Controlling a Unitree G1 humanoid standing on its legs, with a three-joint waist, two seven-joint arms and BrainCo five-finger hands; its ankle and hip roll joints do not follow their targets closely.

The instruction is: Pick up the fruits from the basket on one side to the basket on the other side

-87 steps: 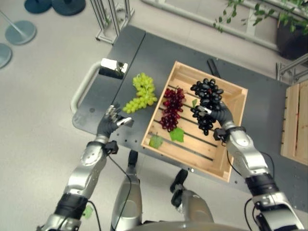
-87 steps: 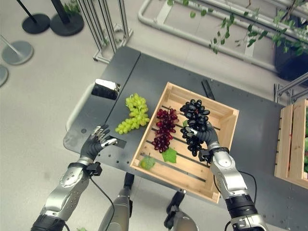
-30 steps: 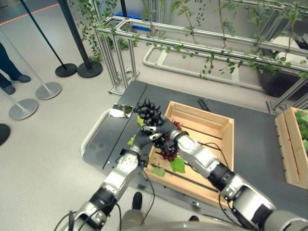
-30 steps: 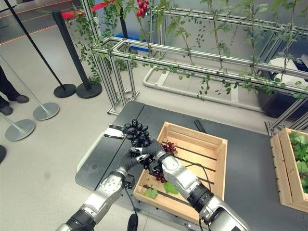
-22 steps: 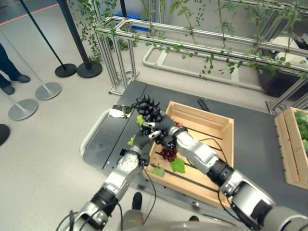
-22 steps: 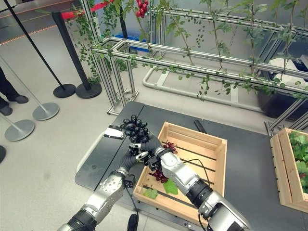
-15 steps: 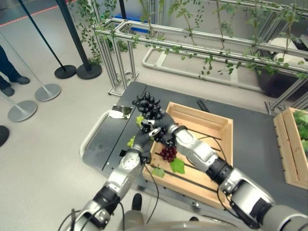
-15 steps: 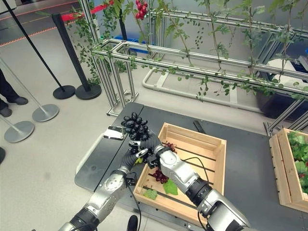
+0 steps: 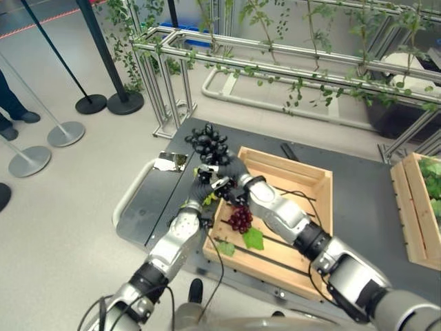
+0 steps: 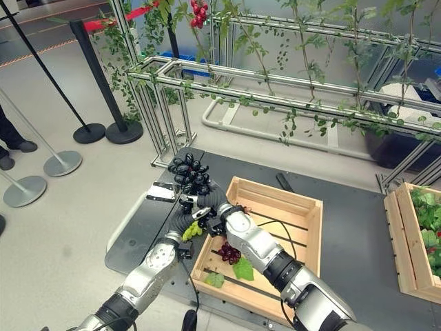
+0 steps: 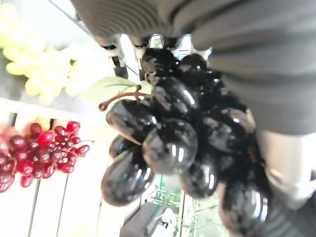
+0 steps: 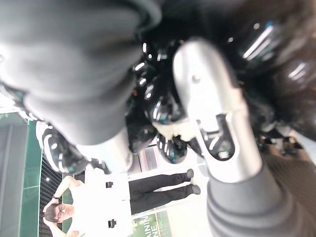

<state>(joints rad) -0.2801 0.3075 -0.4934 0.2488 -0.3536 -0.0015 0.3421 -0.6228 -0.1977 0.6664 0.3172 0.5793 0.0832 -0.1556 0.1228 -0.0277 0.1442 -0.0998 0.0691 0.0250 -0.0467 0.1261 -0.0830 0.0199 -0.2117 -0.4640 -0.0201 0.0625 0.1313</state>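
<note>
The black grape bunch (image 9: 209,144) rises above both hands where they meet. The green grapes (image 10: 192,229) peek out, mostly hidden behind the left hand (image 10: 187,214). A person (image 9: 12,103) is cut off at the edge.

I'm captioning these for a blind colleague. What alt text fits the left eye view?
Both robot hands, left hand and right hand, meet around a bunch of black grapes raised beside a wooden crate. Red grapes lie in the crate.
</note>
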